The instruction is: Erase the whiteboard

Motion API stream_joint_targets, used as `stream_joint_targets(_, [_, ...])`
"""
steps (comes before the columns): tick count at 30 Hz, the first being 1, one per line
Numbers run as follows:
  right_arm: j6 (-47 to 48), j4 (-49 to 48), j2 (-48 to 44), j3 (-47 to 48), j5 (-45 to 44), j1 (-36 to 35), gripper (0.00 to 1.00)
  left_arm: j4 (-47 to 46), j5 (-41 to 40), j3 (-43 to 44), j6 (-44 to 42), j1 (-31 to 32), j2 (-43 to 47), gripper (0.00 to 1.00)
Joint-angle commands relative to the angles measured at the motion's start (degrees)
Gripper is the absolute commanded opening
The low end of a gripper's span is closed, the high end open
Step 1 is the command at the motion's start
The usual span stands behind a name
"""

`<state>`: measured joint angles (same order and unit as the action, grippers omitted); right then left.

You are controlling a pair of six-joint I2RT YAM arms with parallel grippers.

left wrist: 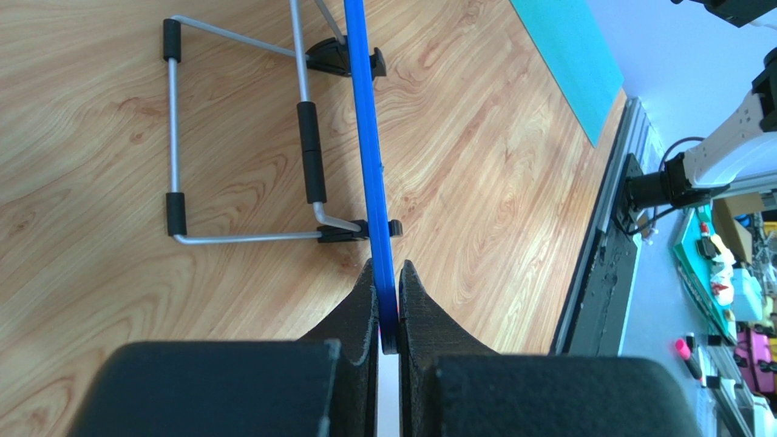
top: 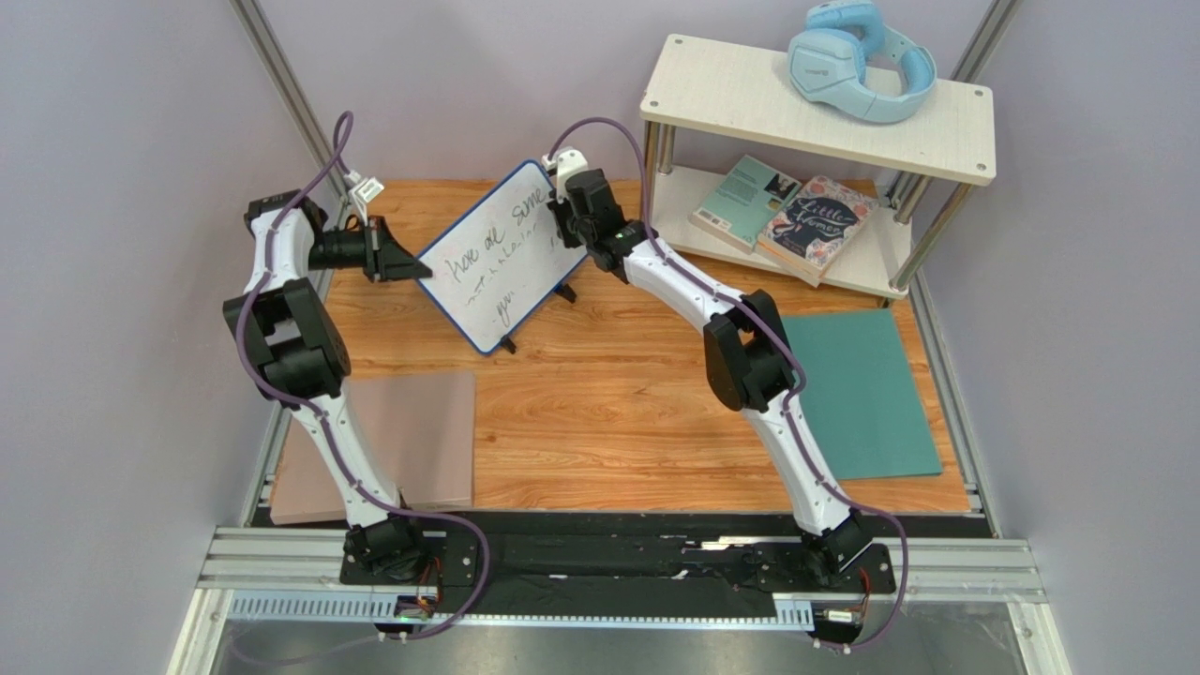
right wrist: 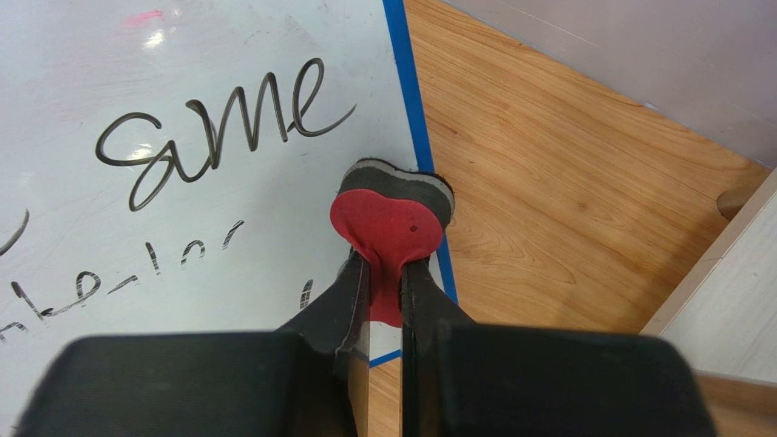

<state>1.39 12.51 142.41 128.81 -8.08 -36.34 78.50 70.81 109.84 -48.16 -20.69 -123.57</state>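
The whiteboard [top: 504,256] runs lengthwise from lower left to upper right, facing lower right. Left gripper [left wrist: 388,278] jaws clamp its frame; right gripper [right wrist: 385,273] jaws clamp a red eraser [right wrist: 388,214].

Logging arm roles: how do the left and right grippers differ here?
The left gripper clamps the whiteboard's blue frame; the right gripper pinches a red eraser against its written face. The left gripper meets the board edge-on; the right gripper faces its surface. Both are shut.
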Motion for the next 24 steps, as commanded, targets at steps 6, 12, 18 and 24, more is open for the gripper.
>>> stream_joint_targets(6, [3.7,-5.2,-1.7,-7.9,4.2,-0.5,0.0,11.2,-2.7,2.2,-10.5,1.4,-0.8,0.0])
stream_joint_targets(12, [5.6,-5.9,-2.7,-12.7,3.3,-0.6,0.0,11.8,-2.8,3.7,-9.8,1.4,-1.5,0.0])
stream_joint_targets(18, [5.4,-6.2,-2.4,-11.8,5.8,-0.8,0.0,12.9,-2.7,4.8,-9.8,1.6,-2.3,0.0])
stream_joint_targets(24, [5.7,-5.7,-1.7,-10.3,10.4,-2.6,0.0,13.6,-2.3,5.4,-10.0,1.8,-2.6,0.0])
